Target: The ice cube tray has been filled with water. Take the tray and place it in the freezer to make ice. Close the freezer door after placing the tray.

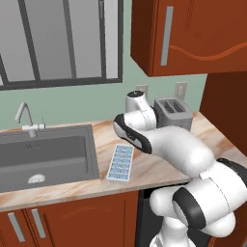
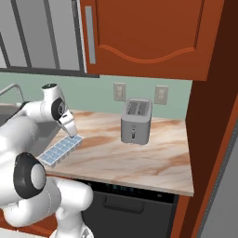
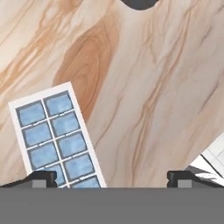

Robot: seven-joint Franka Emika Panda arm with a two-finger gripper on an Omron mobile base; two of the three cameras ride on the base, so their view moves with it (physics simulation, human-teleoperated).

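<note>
Marble counter (image 3: 144, 87): ice cube tray (image 3: 57, 135) under left jaw, jaws spread.

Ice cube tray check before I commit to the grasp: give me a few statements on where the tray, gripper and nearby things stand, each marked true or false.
1. The ice cube tray lies flat on the counter. True.
2. The gripper is shut on the tray. False: it is open and holds nothing.
3. The tray sits inside the sink. False: it lies on the counter beside the sink.
4. A toaster stands upright near the back wall. True.
5. In the hand view the tray sits centred between the fingertips. False: it lies off to one side, near one fingertip.
</note>
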